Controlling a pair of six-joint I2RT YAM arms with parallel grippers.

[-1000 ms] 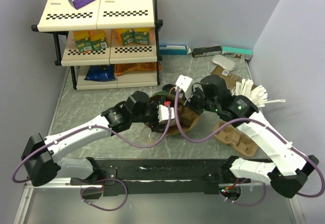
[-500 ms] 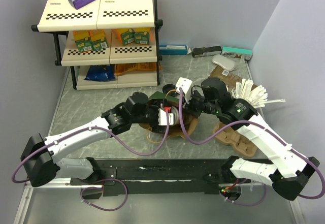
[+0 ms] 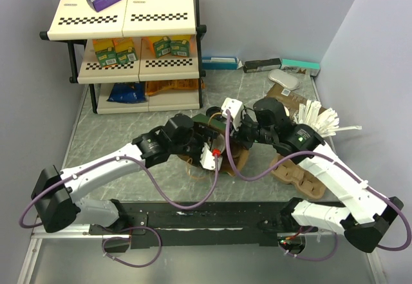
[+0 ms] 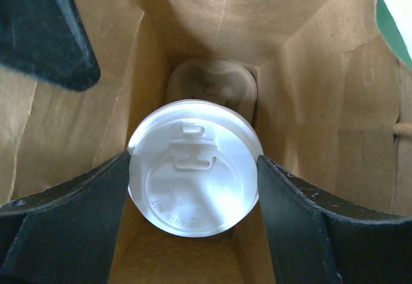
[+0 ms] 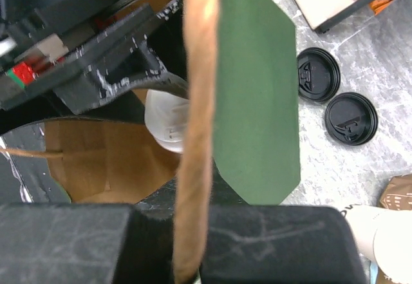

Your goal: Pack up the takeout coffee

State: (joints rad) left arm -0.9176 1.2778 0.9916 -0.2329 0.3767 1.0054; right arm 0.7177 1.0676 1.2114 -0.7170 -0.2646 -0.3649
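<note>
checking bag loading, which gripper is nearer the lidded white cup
Left: left gripper clasps the lidded white cup inside the brown paper bag; right gripper pinches the bag's rim.

I see a creased, matt brown paper bag point(image 4: 302, 78); white lidded takeout cup point(image 4: 193, 181) — plastic top smooth, faintly glossy.

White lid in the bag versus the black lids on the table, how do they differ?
The white lid sits on a coffee cup, gripped by the left end effector inside the paper bag; the two black lids lie loose on the table, side by side, on no cup. The lid in the bag is white, those on the table black. All are round sip lids.
</note>
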